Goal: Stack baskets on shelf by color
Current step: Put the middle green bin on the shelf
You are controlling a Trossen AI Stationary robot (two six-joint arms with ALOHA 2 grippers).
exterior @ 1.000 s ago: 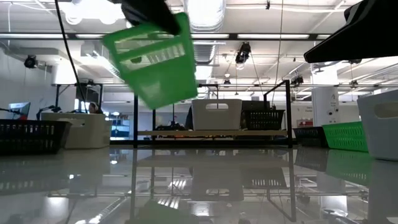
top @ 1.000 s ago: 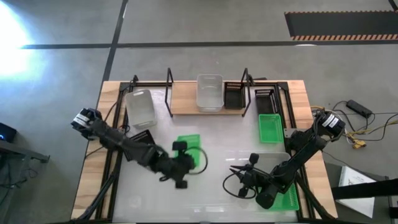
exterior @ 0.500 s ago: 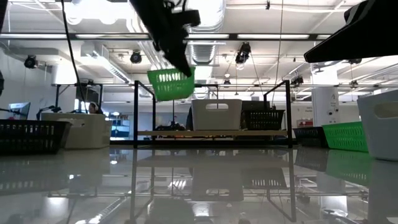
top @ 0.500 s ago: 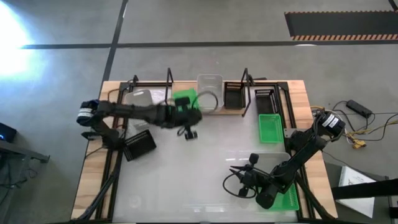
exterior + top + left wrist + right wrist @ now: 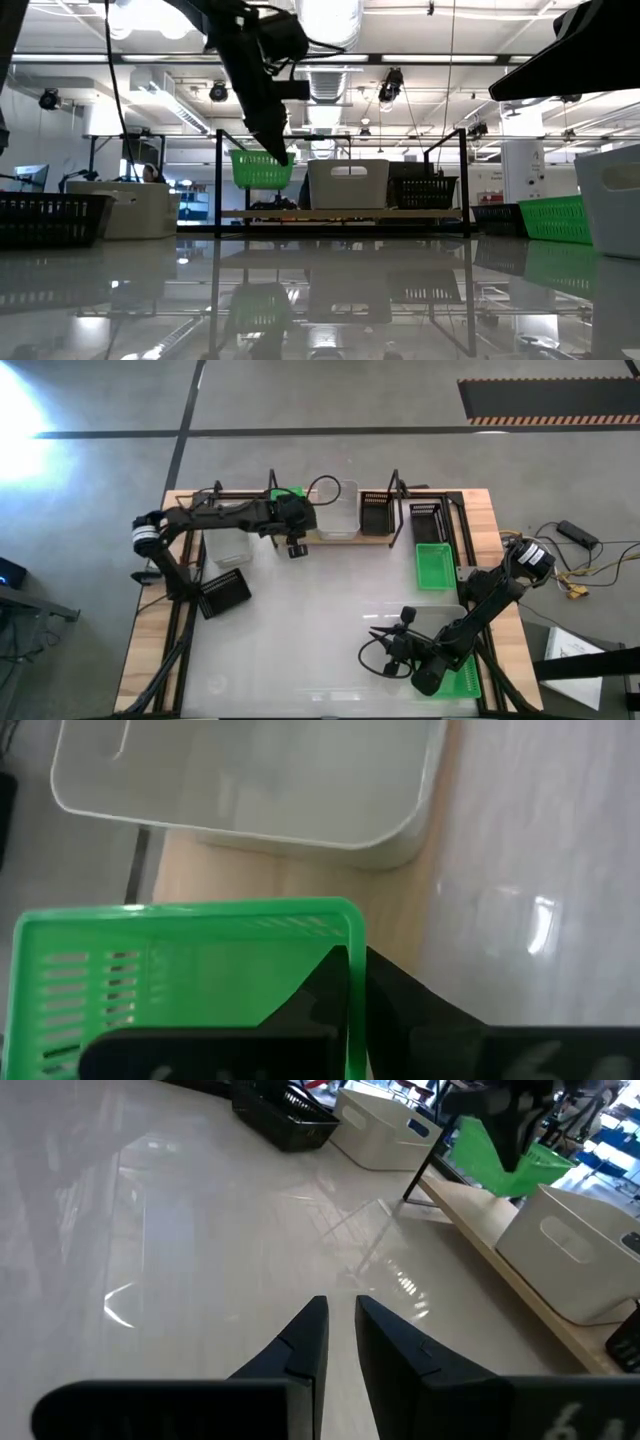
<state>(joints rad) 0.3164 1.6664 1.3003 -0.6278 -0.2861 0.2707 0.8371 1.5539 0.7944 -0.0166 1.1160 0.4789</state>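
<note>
We see a green basket [image 5: 261,168] hanging just above the left part of the shelf [image 5: 300,532], beside the white basket [image 5: 338,508] standing on its plank. The left gripper [image 5: 287,520] is clamped on the green basket's rim. The right gripper [image 5: 338,1335] waits low over the table [image 5: 300,640] with its jaws only slightly parted, holding nothing. We can read no writing anywhere.

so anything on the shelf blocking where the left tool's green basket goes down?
Nothing visible. The left tool holds the green basket over the shelf; the plank under it looks bare. The white basket sits beside that spot, apart.
</note>
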